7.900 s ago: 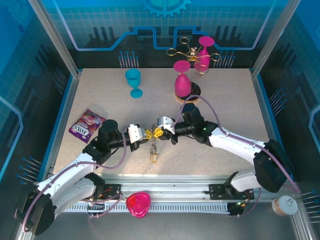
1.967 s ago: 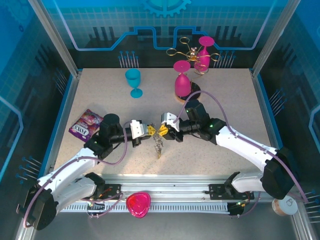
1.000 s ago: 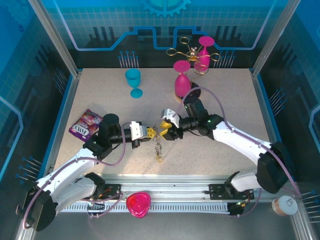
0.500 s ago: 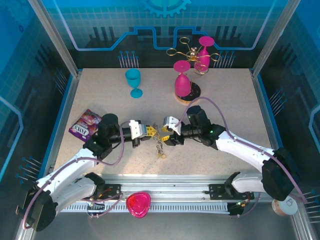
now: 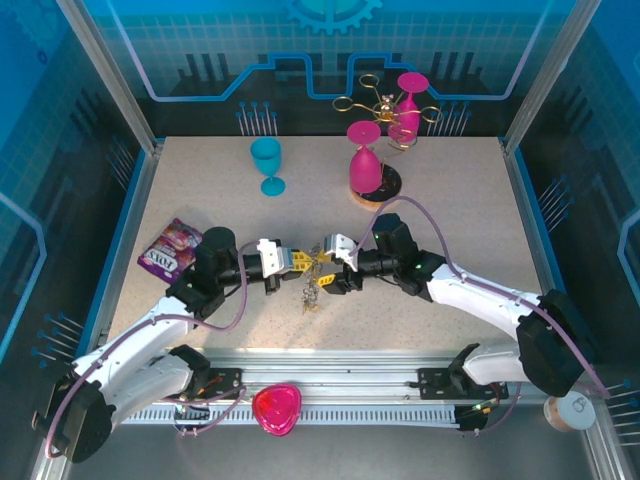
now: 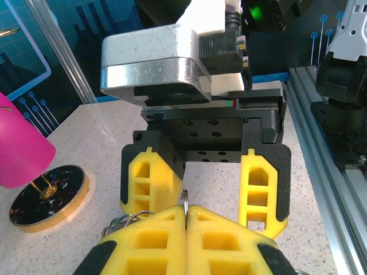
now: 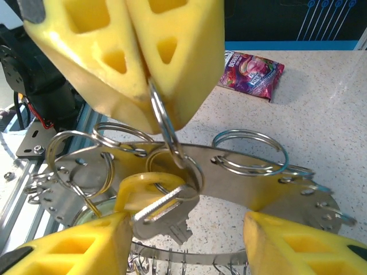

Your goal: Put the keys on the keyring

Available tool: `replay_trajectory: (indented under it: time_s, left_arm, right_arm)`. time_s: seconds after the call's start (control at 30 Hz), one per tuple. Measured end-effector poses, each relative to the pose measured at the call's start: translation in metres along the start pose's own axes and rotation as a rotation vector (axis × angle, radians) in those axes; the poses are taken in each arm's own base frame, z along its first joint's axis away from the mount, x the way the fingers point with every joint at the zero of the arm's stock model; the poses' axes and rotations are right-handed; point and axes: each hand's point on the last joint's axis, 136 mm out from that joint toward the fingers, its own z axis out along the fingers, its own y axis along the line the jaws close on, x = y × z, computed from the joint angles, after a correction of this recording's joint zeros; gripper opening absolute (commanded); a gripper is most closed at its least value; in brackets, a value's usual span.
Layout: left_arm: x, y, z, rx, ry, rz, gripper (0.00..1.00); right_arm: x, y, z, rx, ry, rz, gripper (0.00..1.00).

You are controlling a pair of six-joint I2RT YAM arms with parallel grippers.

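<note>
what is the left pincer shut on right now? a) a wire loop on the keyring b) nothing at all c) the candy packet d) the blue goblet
a: the left pincer is closed tight on a silvery wire loop at the rim of the keyring.

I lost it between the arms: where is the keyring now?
In the top view the keyring hangs over the table, centre-front, a loop pinched by the fingers of the left gripper, facing the open right gripper.
</note>
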Motion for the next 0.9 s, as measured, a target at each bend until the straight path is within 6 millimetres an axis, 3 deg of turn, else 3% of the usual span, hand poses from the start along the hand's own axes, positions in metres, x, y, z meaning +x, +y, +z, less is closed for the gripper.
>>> replay_trajectory:
  time_s: [0.13,0.57,0.9]
  left_arm:
    - [-0.001,0.001,0.0,-0.002,-0.005,0.005,0.0]
    - [0.001,0.005,0.0,-0.026,0.009,0.006,0.0]
    - [0.026,0.009,0.0,-0.063,0.105,-0.017,0.0]
  right_arm:
    - [-0.002,-0.003,0.002,0.01,-0.011,0.003,0.46]
    - [0.006,-0.013,0.0,0.083,0.01,0.011,0.02]
    - [0.012,-0.026,-0.011,0.199,0.094,0.006,0.0]
